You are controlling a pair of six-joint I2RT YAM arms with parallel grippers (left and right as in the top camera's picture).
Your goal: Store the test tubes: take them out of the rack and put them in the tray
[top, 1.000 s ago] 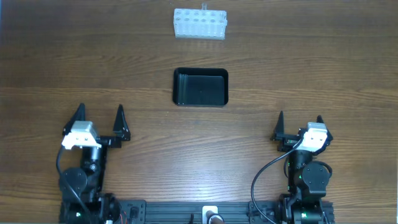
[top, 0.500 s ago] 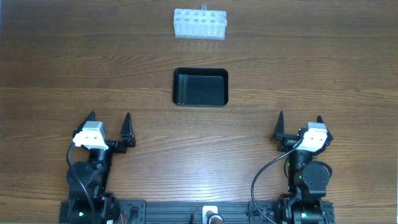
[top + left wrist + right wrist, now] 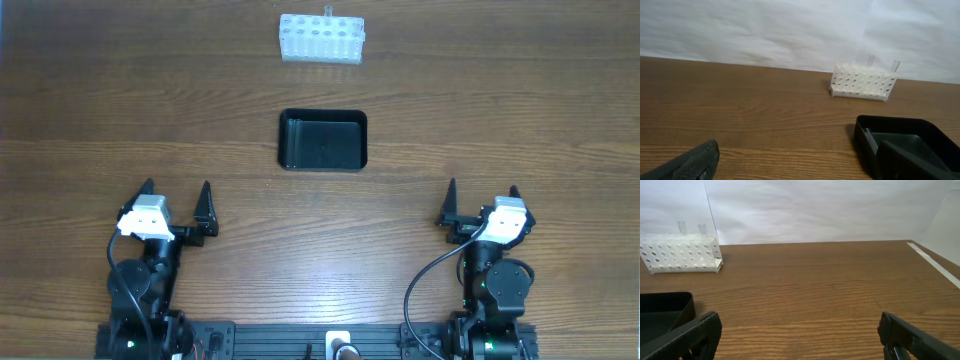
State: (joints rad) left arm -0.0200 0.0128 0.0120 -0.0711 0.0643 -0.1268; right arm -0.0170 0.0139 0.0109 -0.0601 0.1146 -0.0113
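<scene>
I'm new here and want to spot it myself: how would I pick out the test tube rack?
Look across the wooden table to its far side. Beyond the black tray stands the rack: a white block full of round holes, with clear tubes poking up, unlike the dark, shallow tray.

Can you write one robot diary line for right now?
left gripper open, empty | right gripper open, empty | two test tubes standing in rack | tray between rack and arms
</scene>
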